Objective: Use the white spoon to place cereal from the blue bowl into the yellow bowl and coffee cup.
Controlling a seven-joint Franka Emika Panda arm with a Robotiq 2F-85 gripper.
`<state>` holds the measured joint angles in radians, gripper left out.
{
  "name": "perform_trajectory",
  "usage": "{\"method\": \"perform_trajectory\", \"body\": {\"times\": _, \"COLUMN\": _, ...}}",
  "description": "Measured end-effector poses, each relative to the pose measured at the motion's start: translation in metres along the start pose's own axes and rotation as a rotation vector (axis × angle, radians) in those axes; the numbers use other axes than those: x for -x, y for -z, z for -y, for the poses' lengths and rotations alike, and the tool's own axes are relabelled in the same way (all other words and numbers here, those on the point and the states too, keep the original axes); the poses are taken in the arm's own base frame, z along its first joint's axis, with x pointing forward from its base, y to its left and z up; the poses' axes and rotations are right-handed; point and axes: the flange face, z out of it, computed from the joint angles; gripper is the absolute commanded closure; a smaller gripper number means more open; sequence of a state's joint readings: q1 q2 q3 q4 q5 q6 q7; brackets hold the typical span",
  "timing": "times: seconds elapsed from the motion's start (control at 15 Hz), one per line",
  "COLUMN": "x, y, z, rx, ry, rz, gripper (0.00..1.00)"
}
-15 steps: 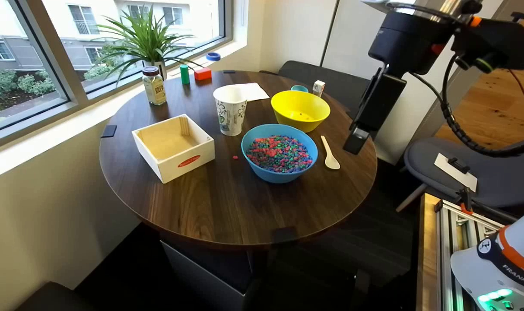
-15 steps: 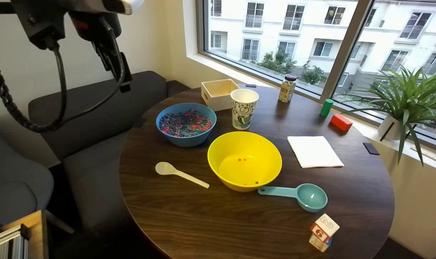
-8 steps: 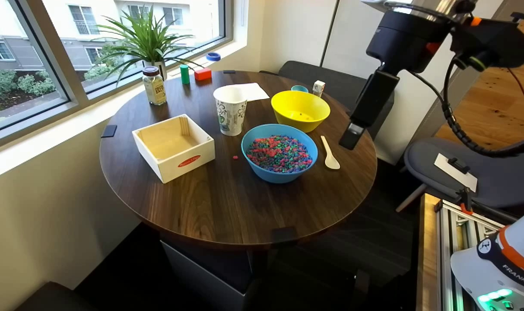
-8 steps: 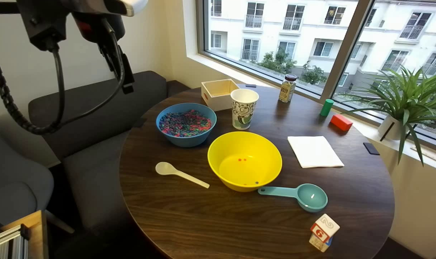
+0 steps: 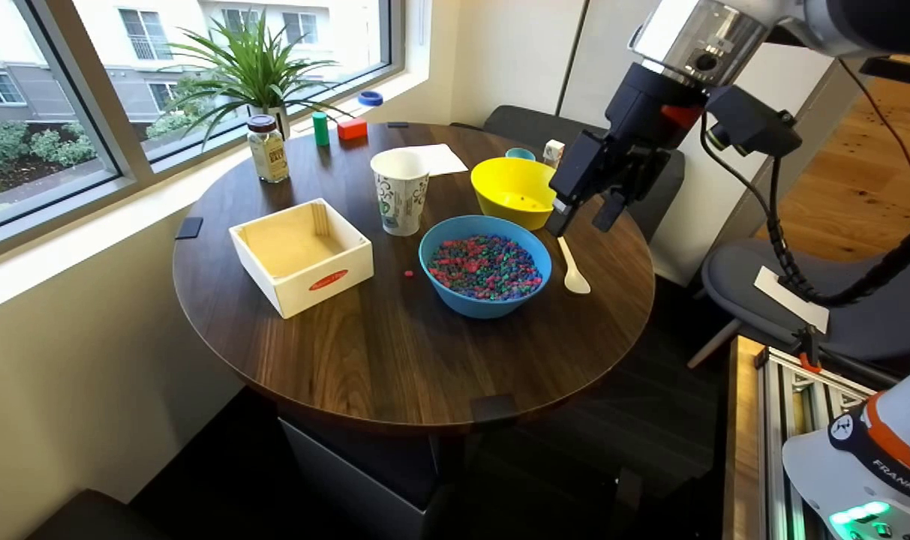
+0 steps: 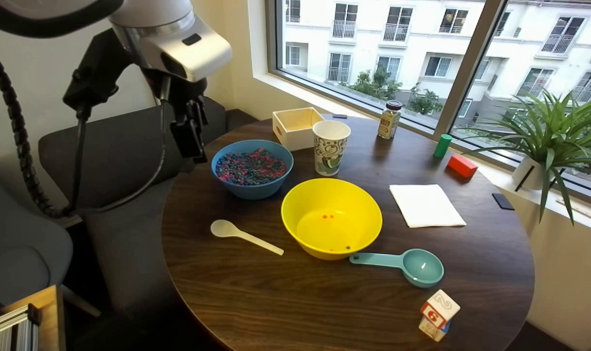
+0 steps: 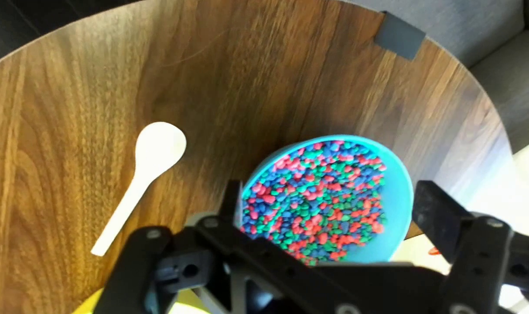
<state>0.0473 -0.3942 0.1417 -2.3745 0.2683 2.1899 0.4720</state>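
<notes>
The white spoon [image 5: 575, 279] lies on the table beside the blue bowl [image 5: 473, 304]; it shows also in the wrist view [image 7: 158, 150]. The blue bowl [image 6: 251, 192] holds the cereal [image 7: 321, 196], a heap of red, blue and green pieces. The yellow bowl [image 6: 305, 233] stands beside it with a few pieces inside. The patterned coffee cup [image 6: 330, 151] stands upright behind the bowls. My gripper [image 5: 581, 223] is open and empty, above the table near the spoon handle and yellow bowl. In the wrist view its fingers [image 7: 327, 196] are spread wide, with the blue bowl below.
A wooden box [image 5: 304, 259] stands near the cup. A teal scoop [image 6: 422, 268] and number blocks [image 6: 439, 314] lie past the yellow bowl. A jar [image 6: 389, 119], a napkin [image 6: 427, 205], a red block [image 6: 462, 165] and a green cylinder [image 6: 442, 145] are nearer the window.
My gripper has moved in over the table toward the bowls, lower in an exterior view, and has turned so that both fingers show apart. The objects on the table have not moved.
</notes>
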Motion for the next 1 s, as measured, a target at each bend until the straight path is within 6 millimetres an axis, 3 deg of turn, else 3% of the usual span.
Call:
{"method": "perform_trajectory", "body": {"times": 0.27, "x": -0.009, "y": -0.023, "z": -0.029, "rx": 0.072, "ry": -0.198, "rz": -0.021, "gripper": 0.0}}
{"method": "perform_trajectory", "body": {"times": 0.53, "x": -0.017, "y": -0.033, "z": -0.051, "rx": 0.15, "ry": -0.332, "rz": -0.05, "gripper": 0.0}}
{"method": "perform_trajectory", "body": {"times": 1.0, "x": -0.023, "y": -0.045, "z": -0.055, "rx": 0.183, "ry": -0.349, "rz": -0.04, "gripper": 0.0}}
